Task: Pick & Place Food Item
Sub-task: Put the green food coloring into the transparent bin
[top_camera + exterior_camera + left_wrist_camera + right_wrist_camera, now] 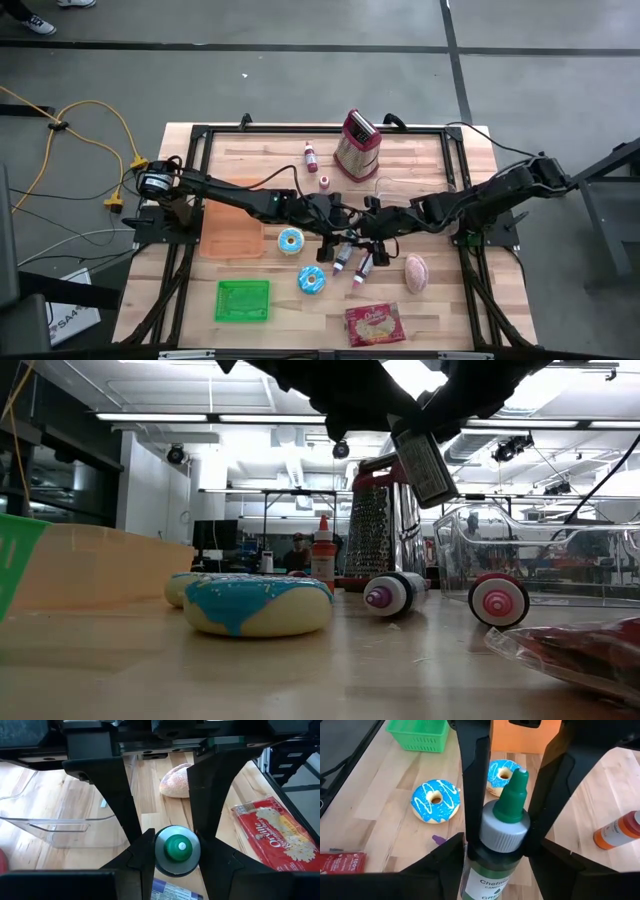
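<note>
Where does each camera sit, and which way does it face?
High: above the table, facing straight down; both arms show.
Low: tabletop height, facing level across; arms overhead.
Left wrist: on left arm, past the left tool to the green bottle.
Right wrist: on right arm, past the right tool.
Both wrist views share that bottle.

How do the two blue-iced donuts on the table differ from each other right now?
The upper donut lies beside the orange tray; the lower donut lies nearer the green basket. In the right wrist view, the lower donut shows whole, while the upper donut is partly hidden behind the green-capped bottle. Both lie flat, ring-shaped, with blue icing and white drizzle.
</note>
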